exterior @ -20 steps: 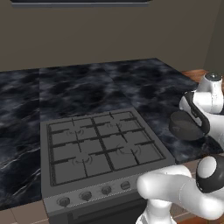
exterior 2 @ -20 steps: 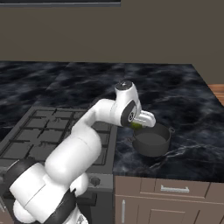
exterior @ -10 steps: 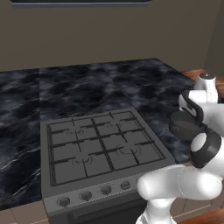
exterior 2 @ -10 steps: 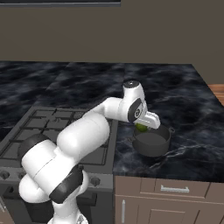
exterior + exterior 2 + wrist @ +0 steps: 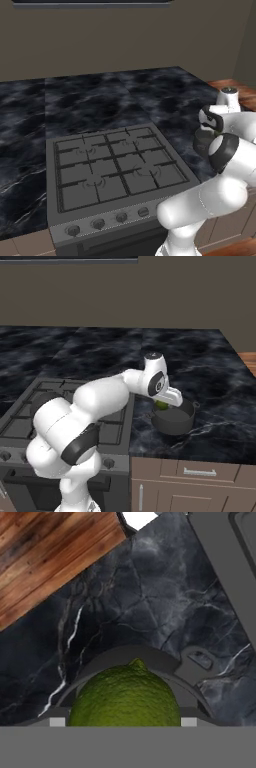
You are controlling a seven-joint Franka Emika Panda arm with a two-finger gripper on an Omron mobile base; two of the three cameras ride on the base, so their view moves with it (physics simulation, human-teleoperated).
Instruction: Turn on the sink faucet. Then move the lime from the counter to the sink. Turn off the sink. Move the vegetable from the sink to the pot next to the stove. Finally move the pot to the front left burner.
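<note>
My gripper (image 5: 163, 404) is shut on the lime (image 5: 161, 405), a small yellow-green fruit held just over the open top of the dark grey pot (image 5: 173, 418). In the hand view the lime (image 5: 125, 697) sits between my fingertips with the pot's rim (image 5: 115, 654) curving behind it and a pot handle (image 5: 200, 658) to the right. The pot (image 5: 202, 142) stands on the black marble counter (image 5: 210, 371) right of the stove (image 5: 115, 165) and is partly hidden by my arm. The front left burner (image 5: 92, 184) lies bare under its grate. Sink and faucet are out of view.
The stove's edge (image 5: 225, 557) runs close beside the pot. The counter ends at a wooden floor (image 5: 50, 557) just past the pot. Knobs (image 5: 97, 223) line the stove front. A wall backs the counter (image 5: 100, 100).
My hand has eased down slightly over the pot with the lime still held. The arm's elbow and lower links have swung round. Pot and stove have not moved.
</note>
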